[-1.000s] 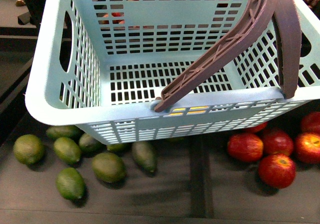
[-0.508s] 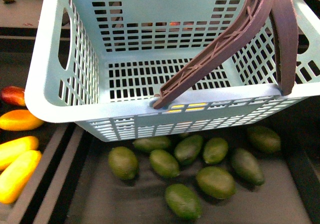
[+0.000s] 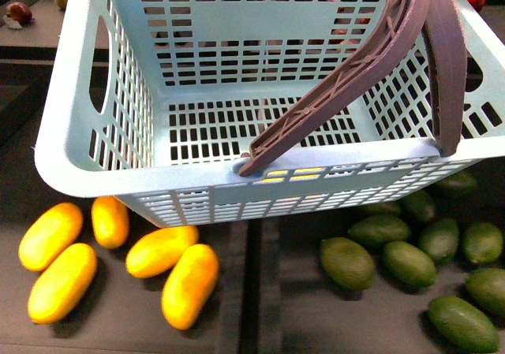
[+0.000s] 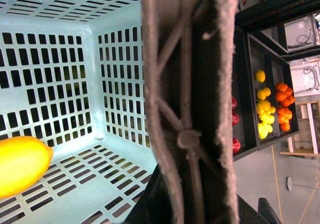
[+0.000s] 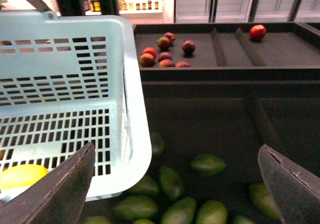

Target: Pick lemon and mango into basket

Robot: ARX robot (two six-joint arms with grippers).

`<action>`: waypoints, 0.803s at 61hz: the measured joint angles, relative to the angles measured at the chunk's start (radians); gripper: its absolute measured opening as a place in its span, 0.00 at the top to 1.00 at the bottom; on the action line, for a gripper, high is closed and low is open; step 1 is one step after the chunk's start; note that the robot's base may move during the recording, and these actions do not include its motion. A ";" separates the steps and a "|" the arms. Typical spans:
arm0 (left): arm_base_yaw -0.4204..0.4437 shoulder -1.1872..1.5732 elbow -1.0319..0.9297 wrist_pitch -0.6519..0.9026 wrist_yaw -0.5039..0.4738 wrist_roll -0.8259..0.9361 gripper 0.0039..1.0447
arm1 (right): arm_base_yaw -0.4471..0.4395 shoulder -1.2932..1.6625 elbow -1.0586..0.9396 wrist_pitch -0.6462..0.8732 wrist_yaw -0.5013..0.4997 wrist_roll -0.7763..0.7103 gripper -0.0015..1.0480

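Lemon (image 4: 20, 164) looks done: a plump yellow fruit w/ a nubbed tip lies on the basket (image 3: 71, 133) floor by the near wall. Front view only catches yellow glints thru the slots. So you're on the mango step.

Left gripper (image 4: 200, 109): the handle (image 4: 185, 59) fills its cam and the basket hangs above the counter (image 3: 260, 314). I judge the jaws clamped on the handle, tho the tips aren't visible.

Right gripper (image 5: 175, 184): jaws spread wide, nothing between, hovering beside the basket over green fruits (image 5: 207, 164).

Five yellow mangoes lie on the counter below the basket's near-left corner. Your likeliest mango (image 3: 189, 285) is the one closest to the green fruits.

Next move: keep shifting your whole body left along the counter until the mangoes are on the right arm's side, then set the jaws across that mango's short axis. Watch the neighbour just beside it and the basket wall above.
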 joint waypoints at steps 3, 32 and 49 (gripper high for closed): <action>0.000 0.000 0.000 0.000 0.000 0.000 0.96 | 0.000 0.001 -0.001 0.000 0.000 0.000 0.08; 0.000 0.000 0.000 0.000 0.000 0.000 0.96 | 0.000 0.000 -0.001 0.000 -0.001 0.000 0.08; 0.000 0.000 0.000 0.000 -0.001 0.001 0.96 | 0.000 -0.002 0.000 0.000 0.001 0.000 0.08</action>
